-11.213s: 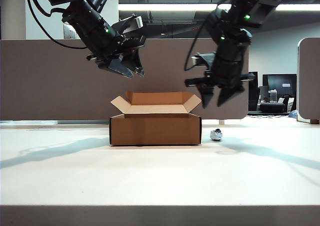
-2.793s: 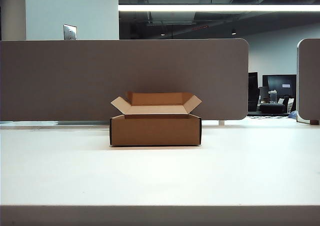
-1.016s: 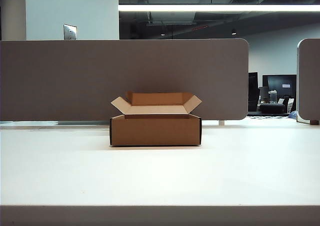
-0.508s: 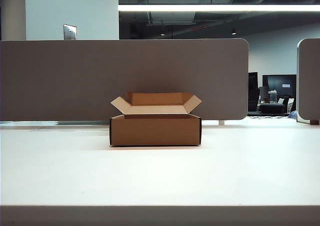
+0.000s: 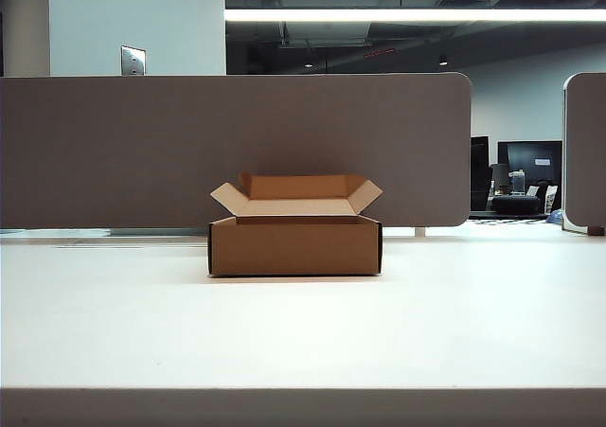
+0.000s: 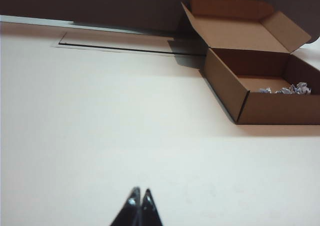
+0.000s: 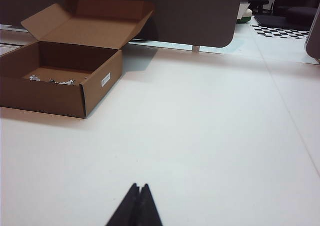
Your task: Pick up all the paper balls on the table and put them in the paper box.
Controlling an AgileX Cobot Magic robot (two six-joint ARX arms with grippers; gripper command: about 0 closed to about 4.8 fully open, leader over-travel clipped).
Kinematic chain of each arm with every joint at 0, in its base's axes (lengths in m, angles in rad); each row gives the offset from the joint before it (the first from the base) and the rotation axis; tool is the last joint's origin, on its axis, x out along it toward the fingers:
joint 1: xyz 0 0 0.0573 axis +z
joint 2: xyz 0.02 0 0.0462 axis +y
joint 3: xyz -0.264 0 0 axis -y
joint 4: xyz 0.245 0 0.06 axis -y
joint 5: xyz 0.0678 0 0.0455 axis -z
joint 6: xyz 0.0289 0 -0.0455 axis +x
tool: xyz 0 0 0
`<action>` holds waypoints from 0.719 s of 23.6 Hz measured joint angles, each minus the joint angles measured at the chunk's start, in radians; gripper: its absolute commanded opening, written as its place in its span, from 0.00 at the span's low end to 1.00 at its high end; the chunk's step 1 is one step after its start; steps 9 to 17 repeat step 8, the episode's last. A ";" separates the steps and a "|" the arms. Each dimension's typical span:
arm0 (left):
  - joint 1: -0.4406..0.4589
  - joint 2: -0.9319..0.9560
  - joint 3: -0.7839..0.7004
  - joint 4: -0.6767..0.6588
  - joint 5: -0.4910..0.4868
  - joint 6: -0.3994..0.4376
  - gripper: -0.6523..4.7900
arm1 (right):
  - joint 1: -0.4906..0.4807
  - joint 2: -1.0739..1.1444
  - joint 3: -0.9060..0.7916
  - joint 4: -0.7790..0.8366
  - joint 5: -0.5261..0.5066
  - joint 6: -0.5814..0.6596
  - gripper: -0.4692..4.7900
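Since no paper balls are seen loose on the table (image 5: 303, 332) in any view, the task is judged as good as done, w/ the arms pulled back & nothing in hand. The left gripper (image 6: 139, 198) is seen only in its wrist view, tips pressed together w/ nothing between them, low over bare tabletop & well apart from the paper box (image 6: 260, 80). The right gripper (image 7: 139, 192) is likewise seen only in its wrist view, tips closed tight & empty, over bare table, the box well off to one side. Neither arm is seen in the exterior view.

Next move, as judged: none is really called for beyond a check that no wad is hidden behind the box or beyond the frame edges; if one were found, the jaws would need to be opened first, then lowered round it, since both are pinched to a point at present.

Containers: the box is set upright at mid-table in front of the partition panel (image 5: 237, 143), all flaps folded outward, top open. Crumpled white paper balls (image 6: 290, 89) w/ bluish marks are seen on the box floor in the left wrist view, near the wall. From the right wrist view, pale wads are glimpsed inside too, partly hidden by the front wall. An exact count can't be made: only the tops are shown
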 measured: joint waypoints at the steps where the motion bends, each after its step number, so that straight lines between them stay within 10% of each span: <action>1: 0.000 0.000 0.000 -0.006 0.000 0.000 0.12 | 0.000 0.000 0.000 0.000 0.000 0.000 0.09; 17: 0.000 0.000 0.000 -0.007 0.000 0.000 0.12 | 0.000 0.000 0.000 0.000 0.000 0.000 0.09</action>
